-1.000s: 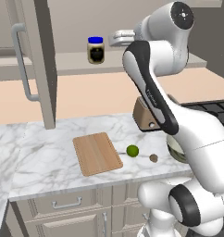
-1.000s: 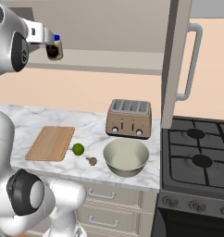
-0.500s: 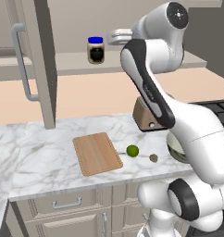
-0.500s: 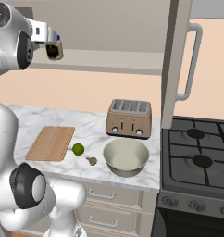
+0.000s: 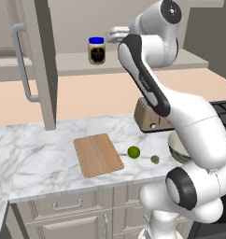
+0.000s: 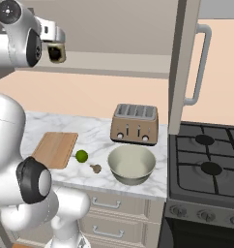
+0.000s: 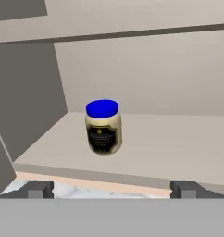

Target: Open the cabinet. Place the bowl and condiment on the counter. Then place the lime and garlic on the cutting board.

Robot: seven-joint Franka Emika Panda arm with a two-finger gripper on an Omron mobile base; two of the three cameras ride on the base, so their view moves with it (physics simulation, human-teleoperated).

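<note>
I see the cabinet (image 5: pixel 35 60) open, the condiment (image 5: pixel 96 50) upright on its shelf. My pincer (image 7: pixel 112 189) gapes wide, empty, short of the jar. On the counter (image 5: pixel 49 154): cutting board (image 5: pixel 97 155), lime (image 5: pixel 133 151), garlic (image 5: pixel 155 159), bowl (image 6: pixel 131 164).

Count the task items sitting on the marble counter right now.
3: the bowl in front of the toaster, the lime beside the cutting board, the garlic between them. The arm may hide others.
</note>
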